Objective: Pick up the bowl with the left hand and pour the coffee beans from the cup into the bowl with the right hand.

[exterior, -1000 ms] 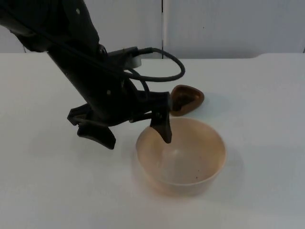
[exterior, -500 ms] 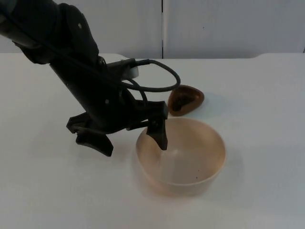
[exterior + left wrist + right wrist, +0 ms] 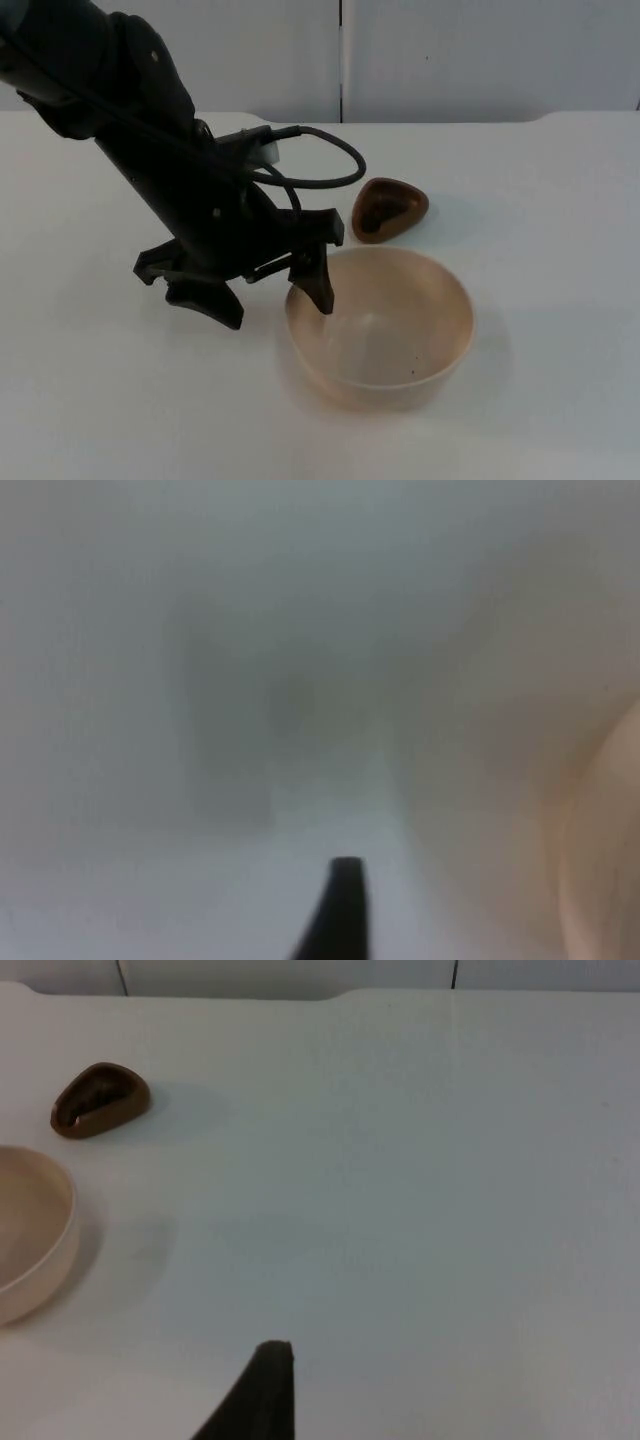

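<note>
While spread, left claw point(image 3: 268, 292) straddles bowl point(image 3: 380, 325) rim.

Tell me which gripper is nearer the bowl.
Left. The left gripper straddles the bowl rim, one finger inside, one outside. The right gripper waits over bare table, well off to the bowl's side.

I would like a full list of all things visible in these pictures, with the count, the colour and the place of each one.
bowl: one, pale peach, on the table near its front, upright, with a few dark specks inside.
cup: one, dark brown, standing upright just behind the bowl, apart from it.
table: one, white, under everything.
partition wall: one, grey, behind the table's far edge.
left gripper: one, black, jaws open, straddling the bowl's left rim, one finger inside and one outside.
right gripper: one, black, waits above the table to the right of the bowl and cup.
</note>
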{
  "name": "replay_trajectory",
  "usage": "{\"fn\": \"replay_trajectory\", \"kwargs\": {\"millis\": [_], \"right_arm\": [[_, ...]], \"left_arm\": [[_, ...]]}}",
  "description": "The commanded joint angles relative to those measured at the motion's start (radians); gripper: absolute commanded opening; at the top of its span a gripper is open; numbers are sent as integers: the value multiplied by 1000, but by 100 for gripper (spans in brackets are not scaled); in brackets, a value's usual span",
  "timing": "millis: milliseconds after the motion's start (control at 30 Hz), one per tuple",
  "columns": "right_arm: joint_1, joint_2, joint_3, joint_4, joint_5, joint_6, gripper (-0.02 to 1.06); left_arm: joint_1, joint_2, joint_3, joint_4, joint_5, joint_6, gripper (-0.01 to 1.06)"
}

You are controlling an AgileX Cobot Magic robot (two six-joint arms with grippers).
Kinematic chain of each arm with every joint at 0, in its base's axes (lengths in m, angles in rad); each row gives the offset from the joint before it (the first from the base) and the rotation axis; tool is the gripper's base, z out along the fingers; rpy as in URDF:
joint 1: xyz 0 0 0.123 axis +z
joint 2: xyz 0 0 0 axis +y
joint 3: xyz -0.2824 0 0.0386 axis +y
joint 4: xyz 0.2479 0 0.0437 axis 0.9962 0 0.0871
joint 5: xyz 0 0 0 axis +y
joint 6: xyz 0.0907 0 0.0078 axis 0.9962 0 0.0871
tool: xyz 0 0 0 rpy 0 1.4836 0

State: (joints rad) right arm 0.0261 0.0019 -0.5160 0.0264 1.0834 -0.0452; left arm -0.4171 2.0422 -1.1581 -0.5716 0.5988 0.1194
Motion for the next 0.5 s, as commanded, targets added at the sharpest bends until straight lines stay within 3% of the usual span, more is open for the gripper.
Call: {"fn": "replay_trajectory", "kwargs": {"millis": [0,33,67,167,200,333,467], "right_arm": [[-6,-2,1,2,-6,-4,105],[-6,-2,1,2,-6,-4,105],[-6,-2,1,2,-6,-4,105],[-6,-2,1,2,-6,-4,105],[-6,-2,1,2,-6,-4,105],[-6,-2,1,2,-6,-4,105],[-6,-2,1,2,-6,-4,105]], "left_arm": [[0,-2,-5,-26,-9,3,67],[0,-2,-5,-30,-9,3,59],[0,-2,-5,-30,-9,3,59],[0,-2,-5,-50,4,3,35],[0,-2,-5,-50,4,3,35],[0,-2,-5,-69,14,3,10],[0,-10,-5,-69,18,14,0]]}}
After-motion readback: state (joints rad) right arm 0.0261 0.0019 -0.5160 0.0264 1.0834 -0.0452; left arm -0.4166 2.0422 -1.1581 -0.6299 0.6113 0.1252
